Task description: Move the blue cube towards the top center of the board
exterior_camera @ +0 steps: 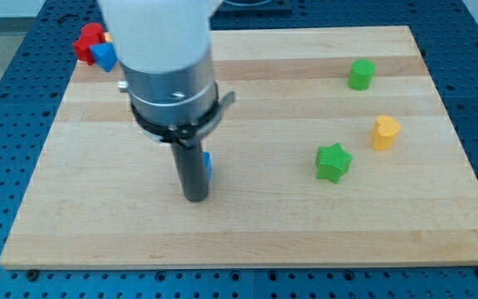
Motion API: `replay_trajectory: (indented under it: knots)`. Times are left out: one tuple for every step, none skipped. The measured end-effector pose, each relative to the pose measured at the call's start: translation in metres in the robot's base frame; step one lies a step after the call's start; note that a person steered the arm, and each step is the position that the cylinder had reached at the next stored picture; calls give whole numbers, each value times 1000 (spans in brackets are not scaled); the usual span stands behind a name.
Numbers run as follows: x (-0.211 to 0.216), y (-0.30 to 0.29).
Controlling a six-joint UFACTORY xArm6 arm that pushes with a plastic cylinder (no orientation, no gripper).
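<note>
The blue cube shows only as a thin blue sliver on the right side of my dark rod; the rest of it is hidden behind the rod. My tip rests on the wooden board left of centre, just below and in front of the cube, apparently touching it. The arm's white and grey body covers the board's upper left.
A green star-shaped block lies right of centre. A yellow block is to its right. A green block sits at the upper right. A red block and a blue block sit at the top-left corner.
</note>
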State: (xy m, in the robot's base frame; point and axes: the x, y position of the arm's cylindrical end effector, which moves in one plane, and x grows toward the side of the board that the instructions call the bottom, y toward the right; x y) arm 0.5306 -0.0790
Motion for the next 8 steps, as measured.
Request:
replay_trajectory:
  knots:
    - [-28, -2]
    - [-68, 0]
    - [-112, 0]
    - [-154, 0]
    - [-188, 0]
    - [-215, 5]
    - [-207, -7]
    - [-174, -22]
